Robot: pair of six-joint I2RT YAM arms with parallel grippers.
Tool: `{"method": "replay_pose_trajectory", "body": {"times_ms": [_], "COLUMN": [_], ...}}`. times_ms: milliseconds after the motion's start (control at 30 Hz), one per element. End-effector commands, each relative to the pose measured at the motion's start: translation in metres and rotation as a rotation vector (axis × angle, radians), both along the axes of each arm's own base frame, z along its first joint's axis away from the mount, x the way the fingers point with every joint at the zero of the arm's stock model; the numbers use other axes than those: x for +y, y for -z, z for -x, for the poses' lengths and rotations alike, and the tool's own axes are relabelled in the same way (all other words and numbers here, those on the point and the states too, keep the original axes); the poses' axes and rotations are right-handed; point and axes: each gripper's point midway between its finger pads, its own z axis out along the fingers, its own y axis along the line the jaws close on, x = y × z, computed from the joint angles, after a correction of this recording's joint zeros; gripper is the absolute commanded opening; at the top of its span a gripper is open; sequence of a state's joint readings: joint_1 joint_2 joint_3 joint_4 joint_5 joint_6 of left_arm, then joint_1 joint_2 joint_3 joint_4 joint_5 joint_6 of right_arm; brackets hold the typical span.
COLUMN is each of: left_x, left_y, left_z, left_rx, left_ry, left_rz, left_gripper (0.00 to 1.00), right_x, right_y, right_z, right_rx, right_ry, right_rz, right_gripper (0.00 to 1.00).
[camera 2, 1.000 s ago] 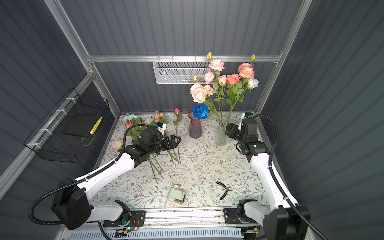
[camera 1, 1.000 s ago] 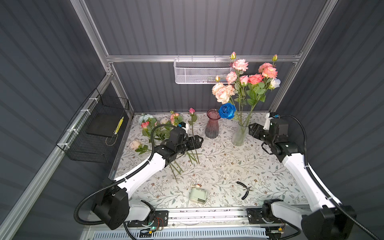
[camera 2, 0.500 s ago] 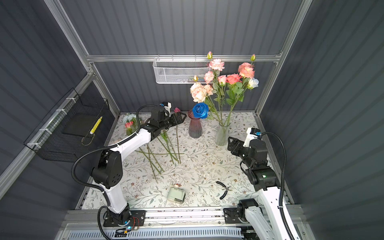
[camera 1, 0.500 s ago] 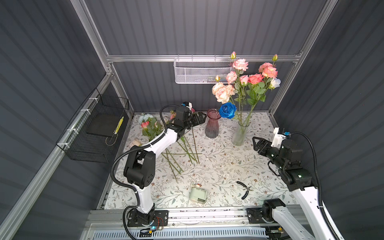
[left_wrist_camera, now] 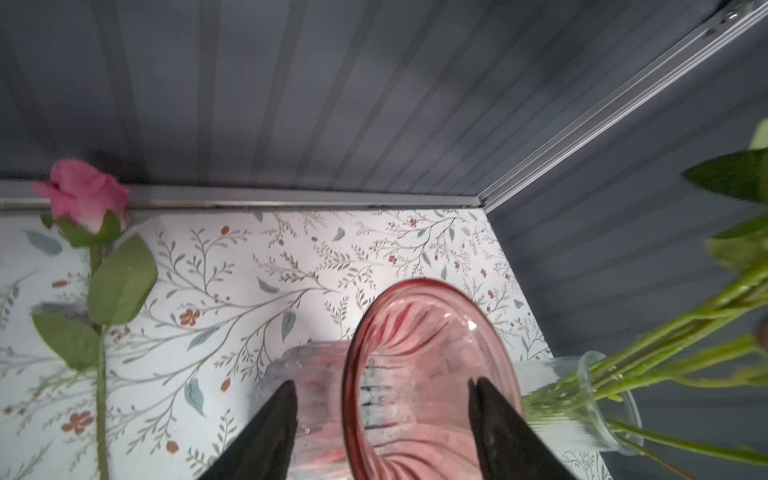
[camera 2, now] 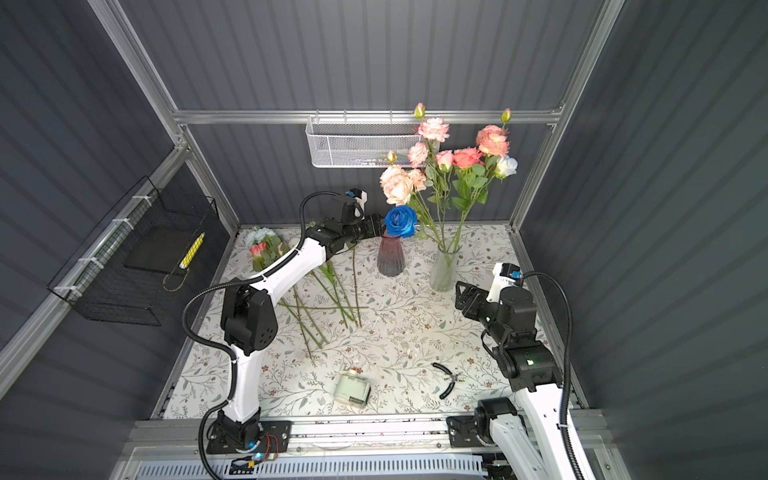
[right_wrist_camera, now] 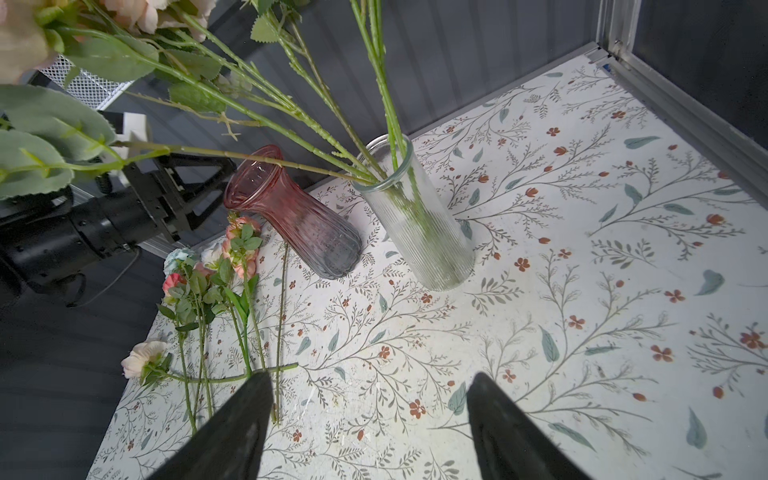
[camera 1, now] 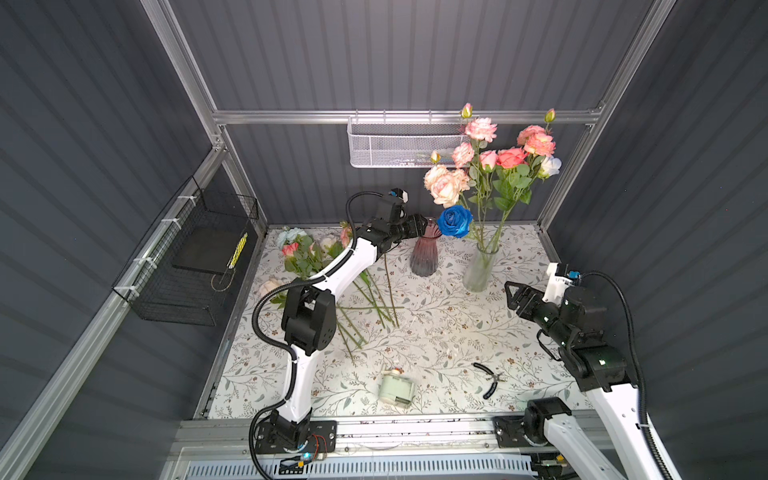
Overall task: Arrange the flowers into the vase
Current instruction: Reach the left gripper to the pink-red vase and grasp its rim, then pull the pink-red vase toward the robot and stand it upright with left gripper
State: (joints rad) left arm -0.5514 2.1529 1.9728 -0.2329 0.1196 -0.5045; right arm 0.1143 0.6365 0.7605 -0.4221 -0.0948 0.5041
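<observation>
Several flowers (camera 1: 486, 166) stand in a clear ribbed vase (camera 1: 478, 270) (camera 2: 442, 270) (right_wrist_camera: 419, 224) at the back. A deep blue rose (camera 1: 455, 220) (camera 2: 401, 220) leans out over a pink glass vase (camera 1: 424, 257) (camera 2: 390, 257) (right_wrist_camera: 299, 216) beside it. My left gripper (camera 1: 422, 224) (camera 2: 380, 224) (left_wrist_camera: 382, 388) is at the pink vase's mouth, jaws apart, one side of the rim (left_wrist_camera: 353, 374) between them. More flowers (camera 1: 303, 253) (right_wrist_camera: 199, 286) lie on the table at the left, among them a pink rosebud (left_wrist_camera: 83, 195). My right gripper (camera 1: 510, 295) (camera 2: 459, 295) (right_wrist_camera: 370, 382) hangs open and empty in front of the clear vase.
Black pliers (camera 1: 488, 378) and a small white device (camera 1: 397, 388) lie near the front edge. A white mesh basket (camera 1: 399, 145) hangs on the back wall and a black wire basket (camera 1: 195, 257) on the left wall. Loose stems (camera 1: 374, 299) cross the left middle of the table.
My left arm swung from the loose flowers back to the pink vase's mouth and its jaws narrowed. My right arm pulled away from the clear vase toward the front right.
</observation>
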Motion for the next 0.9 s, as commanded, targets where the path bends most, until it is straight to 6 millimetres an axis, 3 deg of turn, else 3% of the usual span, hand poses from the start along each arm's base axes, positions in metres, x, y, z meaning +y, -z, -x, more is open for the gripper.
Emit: {"method": "replay_pose_trajectory", "body": {"times_ms": [0, 233, 533, 867], "left_x": [0.007, 0.016, 0.022, 0.032], "left_y": [0.02, 0.039, 0.028, 0.023], "left_z": [0.006, 0.015, 0.028, 0.059], "left_rx": [0.041, 0.08, 0.082, 0.165], "left_ry": [-0.001, -0.01, -0.006, 0.009], "left_rz": [-0.126, -0.18, -0.184, -0.221], "left_gripper": [0.58, 0.33, 0.0, 0.0], "right_x": [0.001, 0.0, -0.001, -0.005], "right_y": [0.006, 0.003, 0.006, 0.002], "right_z": [0.004, 0.006, 0.006, 0.013], "right_rx": [0.009, -0.002, 0.0, -0.017], "right_ry": [-0.013, -0.009, -0.003, 0.01], "right_rz": [0.015, 0.018, 0.021, 0.031], "right_gripper": [0.77, 0.77, 0.78, 0.78]}}
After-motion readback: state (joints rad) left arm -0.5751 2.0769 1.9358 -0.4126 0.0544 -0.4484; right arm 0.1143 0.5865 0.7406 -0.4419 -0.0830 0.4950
